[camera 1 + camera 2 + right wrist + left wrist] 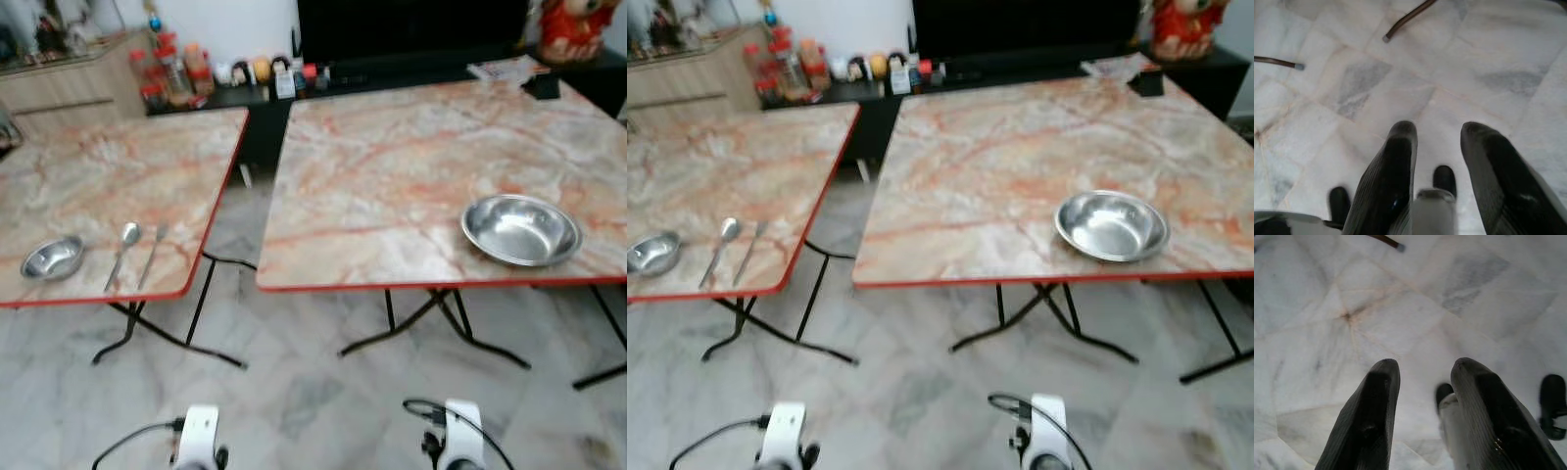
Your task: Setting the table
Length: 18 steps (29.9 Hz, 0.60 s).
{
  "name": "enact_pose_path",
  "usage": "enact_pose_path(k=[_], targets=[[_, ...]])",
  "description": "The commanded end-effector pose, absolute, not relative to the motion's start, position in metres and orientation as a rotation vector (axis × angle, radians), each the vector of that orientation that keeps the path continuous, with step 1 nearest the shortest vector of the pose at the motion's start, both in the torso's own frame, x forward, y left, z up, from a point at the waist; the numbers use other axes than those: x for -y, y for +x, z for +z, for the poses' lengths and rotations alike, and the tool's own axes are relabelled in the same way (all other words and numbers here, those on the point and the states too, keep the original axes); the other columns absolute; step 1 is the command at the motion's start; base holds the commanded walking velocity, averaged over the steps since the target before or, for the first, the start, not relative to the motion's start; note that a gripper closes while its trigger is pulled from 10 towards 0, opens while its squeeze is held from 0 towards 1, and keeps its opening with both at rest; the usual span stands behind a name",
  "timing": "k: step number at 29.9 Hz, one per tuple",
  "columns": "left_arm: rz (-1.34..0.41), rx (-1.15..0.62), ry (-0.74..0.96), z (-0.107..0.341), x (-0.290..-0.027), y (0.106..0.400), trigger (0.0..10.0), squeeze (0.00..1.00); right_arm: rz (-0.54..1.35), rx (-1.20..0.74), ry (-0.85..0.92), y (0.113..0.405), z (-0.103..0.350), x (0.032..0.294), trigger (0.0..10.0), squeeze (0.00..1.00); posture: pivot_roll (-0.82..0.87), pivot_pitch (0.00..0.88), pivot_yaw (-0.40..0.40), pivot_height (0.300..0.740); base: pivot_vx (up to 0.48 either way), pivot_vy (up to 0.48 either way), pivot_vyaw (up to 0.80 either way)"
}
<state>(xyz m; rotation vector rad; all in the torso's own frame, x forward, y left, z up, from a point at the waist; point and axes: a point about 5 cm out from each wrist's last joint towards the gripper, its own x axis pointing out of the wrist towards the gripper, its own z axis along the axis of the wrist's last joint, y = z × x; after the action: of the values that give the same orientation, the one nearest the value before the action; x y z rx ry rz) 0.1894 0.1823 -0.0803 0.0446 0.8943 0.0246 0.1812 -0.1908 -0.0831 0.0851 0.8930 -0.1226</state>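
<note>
Two marble-patterned folding tables with red edging stand side by side on a pale marble floor [294, 392], a narrow gap between them. The left table [118, 166] carries a small steel bowl [52, 258] near its front edge at about 9 o'clock in the head view. Just to the right of that bowl lie a spoon [123, 251] and a fork [153, 251], side by side and nearly parallel, handles toward the front edge (the fork's tines are too blurred to make out clearly). The right table [411, 147] holds a larger steel bowl [521, 229] near its front right, at about 3 o'clock, sitting upright and apart from everything else. At the far right corner of that table, around 1 o'clock, a dark object [545, 86] and some printed paper [502, 69] rest.

Beyond the tables, at 12 o'clock, a low black cabinet [392, 64] bears bottles and jars [176, 73] along its left part, with a wooden sideboard [69, 83] at 10 o'clock and a red figure [570, 27] at 1 o'clock.

Both arms hang low at 6 o'clock, well short of the tables. The left gripper [1422, 377] points down at the floor, its two black fingers [1374, 421] spread apart and holding nothing. The right gripper [1439, 139] hangs likewise over the tiles, fingers [1393, 181] parted and empty; two table-leg ends [1405, 19] show on the floor beyond it.
</note>
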Motion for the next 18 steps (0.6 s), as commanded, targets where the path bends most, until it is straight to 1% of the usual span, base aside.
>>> enact_pose_path(k=[1, 18], targets=[[0.053, -0.91, 0.068, -0.0804, -0.1956, 0.1864, 10.0, 0.0, -0.102, -0.883, 0.111, 0.1857, -0.0823, 0.1792, 10.0, 0.0, -0.18, 0.0, 0.083, 0.74, 0.0, 0.48, 0.0], [0.062, -0.906, 0.074, -0.0796, -0.1944, 0.1885, 10.0, 0.0, -0.083, -0.873, 0.109, 0.1896, -0.0805, 0.1773, 10.0, 0.0, -0.18, 0.0, 0.08, 0.74, 0.0, 0.48, 0.0]])
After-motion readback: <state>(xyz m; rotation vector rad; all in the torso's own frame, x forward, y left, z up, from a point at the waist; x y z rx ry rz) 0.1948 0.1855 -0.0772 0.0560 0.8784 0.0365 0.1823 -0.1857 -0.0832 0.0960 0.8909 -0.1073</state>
